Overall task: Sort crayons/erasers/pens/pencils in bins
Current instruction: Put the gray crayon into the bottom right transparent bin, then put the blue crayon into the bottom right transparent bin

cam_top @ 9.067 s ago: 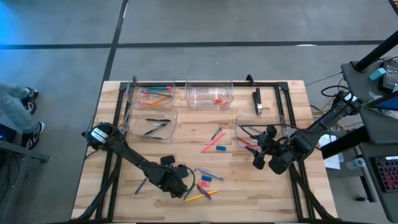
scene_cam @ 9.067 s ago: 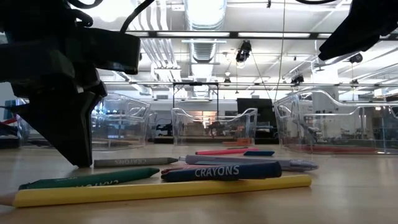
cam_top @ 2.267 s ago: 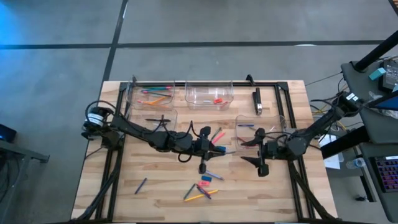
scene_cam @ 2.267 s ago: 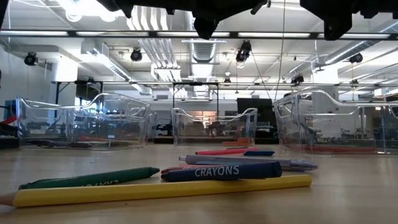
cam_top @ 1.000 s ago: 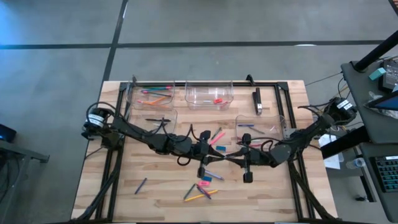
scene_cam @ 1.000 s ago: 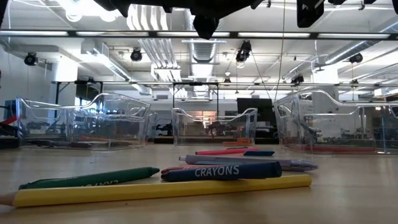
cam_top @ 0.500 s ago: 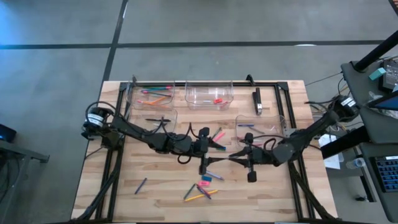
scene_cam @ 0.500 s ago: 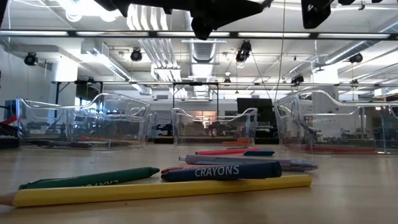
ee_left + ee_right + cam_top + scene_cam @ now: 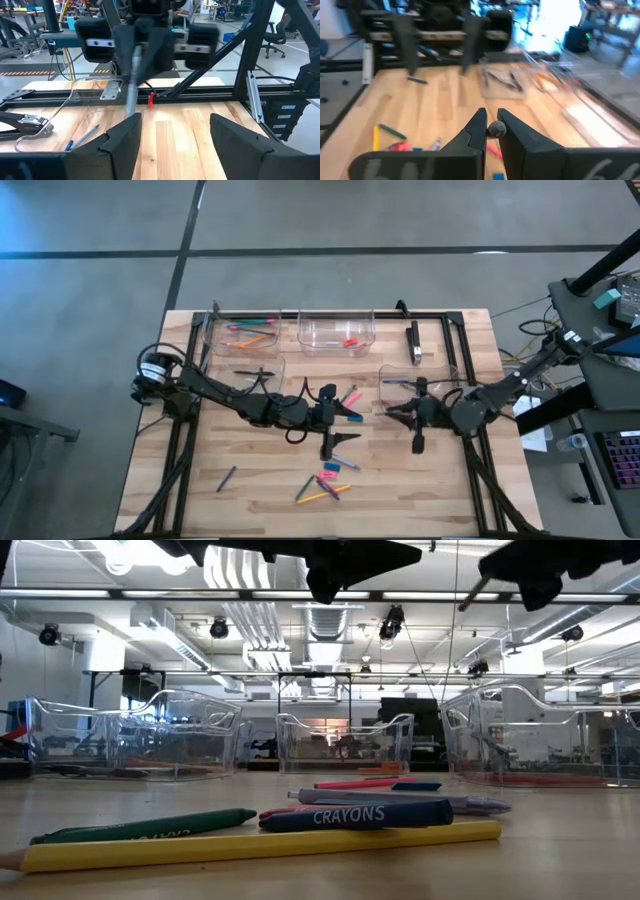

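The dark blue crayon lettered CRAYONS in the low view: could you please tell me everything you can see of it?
The dark blue crayon is a short stick in a paper-looking wrapper with pale CRAYONS lettering along its side. It lies flat and loose on the wooden table, and nothing holds it. The yellow pencil lies just in front of it and a grey pen just behind. Whether either truly touches it cannot be told.

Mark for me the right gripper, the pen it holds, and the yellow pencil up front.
right gripper point(image 9: 491, 131): right wrist view, between fingertips.
pen point(image 9: 131, 75): left wrist view, mid-shaft.
yellow pencil point(image 9: 260, 844): low view, mid-length.
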Robot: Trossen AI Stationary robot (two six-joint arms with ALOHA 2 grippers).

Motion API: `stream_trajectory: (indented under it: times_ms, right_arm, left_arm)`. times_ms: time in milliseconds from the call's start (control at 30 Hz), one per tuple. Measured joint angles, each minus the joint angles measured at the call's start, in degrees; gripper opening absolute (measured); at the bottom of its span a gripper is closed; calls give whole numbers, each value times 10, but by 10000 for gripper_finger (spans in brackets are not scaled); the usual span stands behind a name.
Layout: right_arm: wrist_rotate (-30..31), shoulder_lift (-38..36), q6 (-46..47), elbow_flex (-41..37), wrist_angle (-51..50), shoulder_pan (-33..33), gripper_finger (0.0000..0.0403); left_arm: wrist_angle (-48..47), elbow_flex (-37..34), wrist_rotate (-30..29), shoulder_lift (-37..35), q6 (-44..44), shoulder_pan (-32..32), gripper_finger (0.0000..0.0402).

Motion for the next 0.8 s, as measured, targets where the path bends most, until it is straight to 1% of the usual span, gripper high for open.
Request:
stream_trajectory:
  times_ms: [167, 267, 367, 467, 600, 800]
  right_arm:
    - [44, -66, 58, -12, -104, 0, 25]
    - [91, -97, 121, -17, -197, 0, 25]
    - [140, -117, 204, -21, -296, -1, 25]
    - [166, -126, 274, -22, -365, -1, 33]
    - [167, -126, 297, -23, -379, -1, 73]
    - [167, -115, 298, -23, -379, -1, 170]
  left_arm:
    - [0, 0, 0, 0, 0, 0, 219]
    - [0, 0, 0, 0, 0, 0, 219]
    - [0, 0, 0, 0, 0, 0, 219]
    - [0, 0, 0, 0, 0, 0, 219]
    - [0, 0, 0, 0, 0, 0, 219]
    - [-11, 0, 0, 1, -1, 1, 219]
